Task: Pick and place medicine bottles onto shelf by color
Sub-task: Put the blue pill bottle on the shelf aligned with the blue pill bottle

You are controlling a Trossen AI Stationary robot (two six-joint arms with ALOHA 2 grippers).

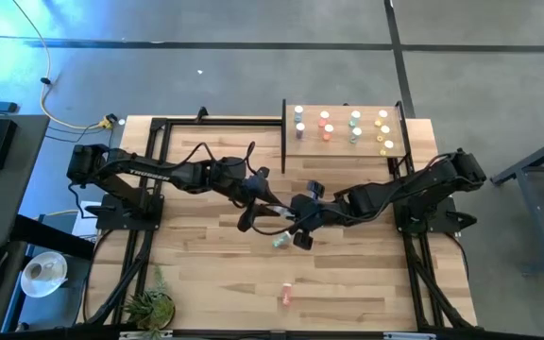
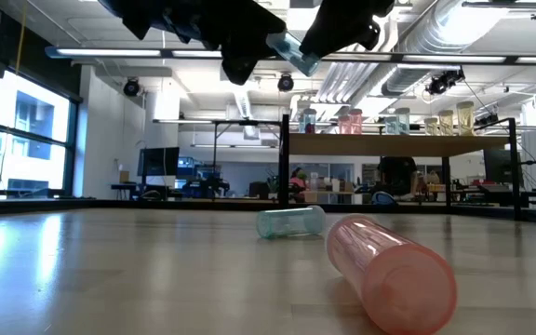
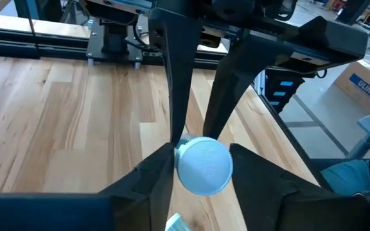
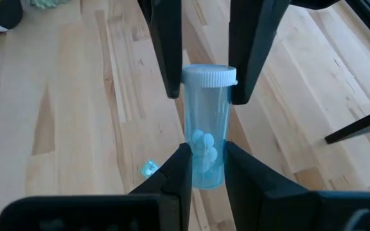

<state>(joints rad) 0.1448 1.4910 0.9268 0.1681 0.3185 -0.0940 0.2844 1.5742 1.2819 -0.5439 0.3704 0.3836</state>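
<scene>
A: What are the two arms doing over the middle of the bench (image 1: 206,274)?

B: They are meeting there, above the wood. The right tool (image 4: 204,168) is gripping a blue bottle (image 4: 205,122) by its lower body, fingers pressed tight on both sides, and holding it well clear of the boards.

A: And the left tool?

B: The left tool (image 3: 201,165) is sitting at the other end of that same bottle. In the right wrist view its two dark fingers (image 4: 166,45) are flanking the white cap (image 4: 209,76), very close on either side. From its own camera the cap is filling the gap between them. I cannot tell whether they are actually pressing on it.

A: Anything lying loose?

B: A teal bottle (image 2: 290,221) is lying on its side on the bench just below the tools, and a pink bottle (image 2: 391,270) is lying on its side nearer the front edge, well apart from it.

A: And the shelf?

B: The shelf (image 1: 343,144) is standing at the far edge of the bench, right of centre, carrying upright bottles in columns: blue-grey (image 1: 299,121), pink (image 1: 326,126), green (image 1: 355,126), then yellow (image 1: 383,129).
</scene>
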